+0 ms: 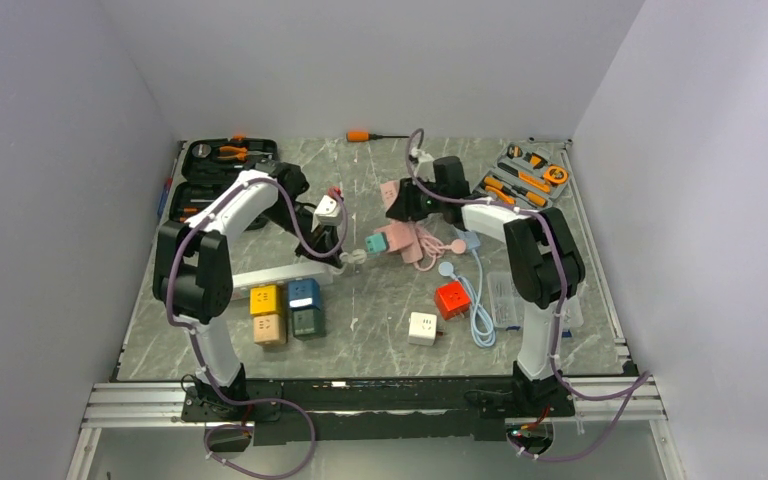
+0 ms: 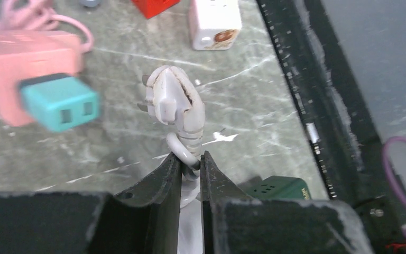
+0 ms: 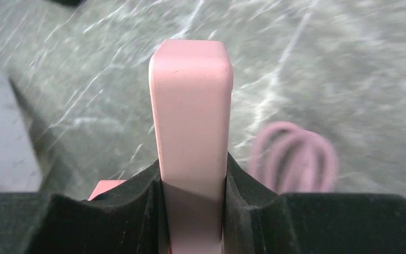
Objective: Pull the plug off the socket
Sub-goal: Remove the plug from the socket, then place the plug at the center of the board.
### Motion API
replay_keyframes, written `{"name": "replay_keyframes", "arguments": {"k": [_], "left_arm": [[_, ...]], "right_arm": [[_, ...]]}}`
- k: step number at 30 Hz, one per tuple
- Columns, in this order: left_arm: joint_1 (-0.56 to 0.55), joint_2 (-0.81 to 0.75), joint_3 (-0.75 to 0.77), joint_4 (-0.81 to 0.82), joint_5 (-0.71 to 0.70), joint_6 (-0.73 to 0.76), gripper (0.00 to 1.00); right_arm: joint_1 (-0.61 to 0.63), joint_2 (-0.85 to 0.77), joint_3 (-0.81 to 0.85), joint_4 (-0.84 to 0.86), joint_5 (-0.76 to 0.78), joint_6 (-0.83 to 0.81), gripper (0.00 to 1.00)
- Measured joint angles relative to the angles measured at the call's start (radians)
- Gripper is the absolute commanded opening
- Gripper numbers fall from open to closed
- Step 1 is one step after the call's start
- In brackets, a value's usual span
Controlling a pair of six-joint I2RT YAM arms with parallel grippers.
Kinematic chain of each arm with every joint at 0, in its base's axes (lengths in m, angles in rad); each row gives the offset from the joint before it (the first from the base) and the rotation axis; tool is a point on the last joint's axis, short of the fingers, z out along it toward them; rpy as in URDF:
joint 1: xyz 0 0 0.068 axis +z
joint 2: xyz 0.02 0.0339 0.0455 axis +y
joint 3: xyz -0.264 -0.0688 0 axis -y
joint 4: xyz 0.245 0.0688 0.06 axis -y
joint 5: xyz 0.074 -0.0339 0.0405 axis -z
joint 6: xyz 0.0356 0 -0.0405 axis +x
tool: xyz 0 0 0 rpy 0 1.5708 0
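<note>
Nearest my side of the table (image 1: 380, 310) sit four coloured socket cubes (image 1: 264, 299), with a white cube (image 1: 422, 328) and a red cube (image 1: 452, 299) to their right. None of them is in play. In the left wrist view the white cube carries a small brownish mark, too blurred for me to read, and I find no other legible writing.

Further in, the left gripper (image 2: 190, 161) is clenched on the white cable (image 2: 184, 153) just below the plug (image 2: 172, 100), so it pinches the cord and not the plug body. The plug's pins are bare and point toward the teal adapter (image 2: 61, 101), which is seated in the pink socket block (image 2: 21, 58). Plug and adapter are near each other but apart. I judge the pull itself done, or at its very end.

Beyond that, the right gripper (image 3: 193, 166) grasps a pink block (image 3: 190, 106) tightly by its narrow sides, up off the marble. I take it for the socket's body, braced against the pull, though I cannot match the views for certain.

Next I would draw the left arm a little clearer along the pin axis, lower the plug onto bare table and release it. Then the right arm can set its load down.

At the far edge lie a black tool case (image 1: 225, 160), an open tool tray (image 1: 525, 175) and an orange-handled screwdriver (image 1: 360, 135), well apart from the work.
</note>
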Motion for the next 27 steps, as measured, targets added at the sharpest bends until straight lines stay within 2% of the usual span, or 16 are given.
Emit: {"name": "replay_keyframes", "arguments": {"k": [3,8,11,15,18,22,23,24,25,27], "left_arm": [[-0.016,0.002,0.000,-0.061,0.017,-0.007,0.00],[0.011,0.024,0.011,-0.077,0.028,-0.016,0.00],[0.063,0.039,0.032,-0.054,0.024,-0.057,0.00],[0.163,0.037,0.022,0.133,-0.027,-0.245,0.00],[0.223,0.035,-0.026,0.381,-0.164,-0.452,0.00],[0.244,0.069,0.000,0.549,-0.327,-0.669,0.00],[0.244,0.080,0.012,0.573,-0.351,-0.701,0.05],[0.245,0.089,0.018,0.601,-0.373,-0.735,0.16],[0.245,0.094,0.018,0.627,-0.393,-0.765,0.37],[0.244,0.099,0.014,0.672,-0.435,-0.818,0.91]], "right_arm": [[-0.037,-0.006,0.000,0.024,0.057,-0.001,0.00],[0.022,-0.034,0.000,0.024,0.072,-0.016,0.00],[0.051,-0.054,0.000,0.024,0.065,-0.016,0.00],[0.052,-0.076,-0.016,0.032,0.050,-0.010,0.00],[0.049,-0.086,-0.043,0.038,0.050,-0.001,0.00],[0.057,-0.093,-0.069,0.031,0.065,0.001,0.00],[0.062,-0.096,-0.072,0.026,0.074,0.001,0.00],[0.069,-0.100,-0.077,0.022,0.085,0.000,0.00],[0.078,-0.106,-0.080,0.016,0.098,0.000,0.00],[0.096,-0.119,-0.091,0.012,0.123,0.000,0.00]]}}
